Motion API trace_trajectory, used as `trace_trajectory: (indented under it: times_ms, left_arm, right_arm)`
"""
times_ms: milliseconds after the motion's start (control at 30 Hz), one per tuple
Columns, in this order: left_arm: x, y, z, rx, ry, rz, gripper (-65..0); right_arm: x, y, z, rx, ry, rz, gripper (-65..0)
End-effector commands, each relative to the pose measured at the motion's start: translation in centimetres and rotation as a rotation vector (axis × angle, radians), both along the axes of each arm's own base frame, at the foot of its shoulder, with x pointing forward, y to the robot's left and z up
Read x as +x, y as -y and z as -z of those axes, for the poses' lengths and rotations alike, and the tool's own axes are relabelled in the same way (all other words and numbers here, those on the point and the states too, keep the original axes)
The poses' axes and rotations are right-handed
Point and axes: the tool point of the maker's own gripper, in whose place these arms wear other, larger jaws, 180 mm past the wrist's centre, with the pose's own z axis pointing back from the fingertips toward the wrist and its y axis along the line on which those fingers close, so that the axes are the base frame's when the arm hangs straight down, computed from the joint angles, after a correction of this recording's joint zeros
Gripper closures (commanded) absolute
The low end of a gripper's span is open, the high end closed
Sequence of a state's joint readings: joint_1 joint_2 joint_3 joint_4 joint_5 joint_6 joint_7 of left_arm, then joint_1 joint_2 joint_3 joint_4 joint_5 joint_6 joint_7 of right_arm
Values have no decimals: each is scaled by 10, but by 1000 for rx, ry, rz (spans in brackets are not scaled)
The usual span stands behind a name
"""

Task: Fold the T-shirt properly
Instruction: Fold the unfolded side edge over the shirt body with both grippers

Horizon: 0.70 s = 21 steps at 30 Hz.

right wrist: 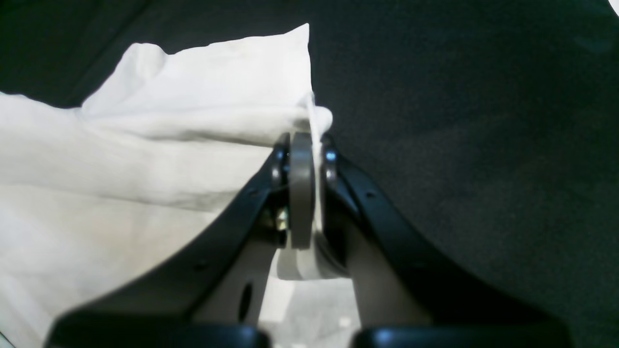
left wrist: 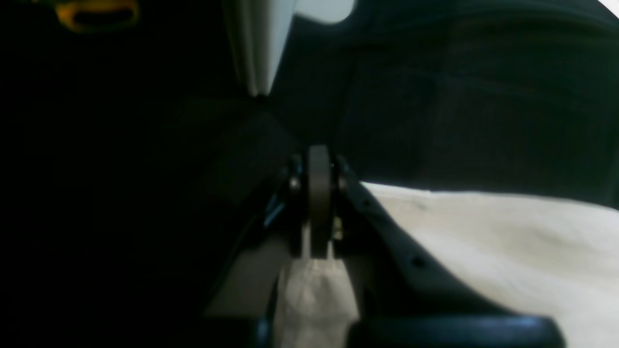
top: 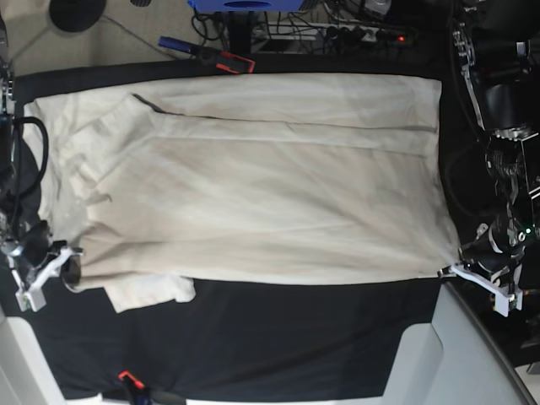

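The cream T-shirt (top: 253,177) lies spread flat across the black table cover (top: 295,337), with a sleeve (top: 148,291) sticking out at the lower left. My left gripper (top: 453,270) is at the shirt's lower right corner, shut on a pinch of the fabric. In the left wrist view the gripper (left wrist: 319,169) has cloth squeezed between its pads, and the T-shirt (left wrist: 508,241) spreads to the right. My right gripper (top: 69,268) is at the lower left corner. In the right wrist view it (right wrist: 303,150) is shut on a folded edge of the T-shirt (right wrist: 145,169).
A red and blue clamp (top: 221,59) grips the cover at the far edge, with cables and gear behind it. An orange clamp (top: 126,377) sits at the near edge. A white panel (top: 439,354) borders the near right corner. Black cables (top: 21,169) run along the left side.
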<state>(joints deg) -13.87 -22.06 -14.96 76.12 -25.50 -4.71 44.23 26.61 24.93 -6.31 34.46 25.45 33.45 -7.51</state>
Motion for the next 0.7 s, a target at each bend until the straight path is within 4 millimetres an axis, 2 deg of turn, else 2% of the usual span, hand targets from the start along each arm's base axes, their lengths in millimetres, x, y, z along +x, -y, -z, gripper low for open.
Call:
trace_trajectory:
  times_ms: [0, 100, 200, 300, 367, 600, 667]
  left_arm:
    - [10, -8, -24, 30, 67, -3, 0]
    - [7, -6, -20, 28, 59, 0, 0]
    - [4, -6, -15, 27, 47, -1, 0]
    - [4, -6, -15, 27, 47, -1, 0]
    - [4, -6, -15, 29, 46, -1, 0]
    - [5, -7, -18, 34, 52, 0, 0]
    - [-1, -6, -15, 41, 46, 6, 0]
  right_arm:
    - [16, 9, -24, -23, 67, -3, 0]
    - [11, 9, -14, -112, 31, -53, 0]
    - [9, -1, -3, -175, 0, -103, 0]
    - [9, 7, 3, -264, -20, -89, 0]
    - [9, 6, 6, -289, -27, -97, 0]
    - [15, 9, -1, -291, -4, -80, 0]
    - [15, 14, -4, -288, 2, -67, 0]
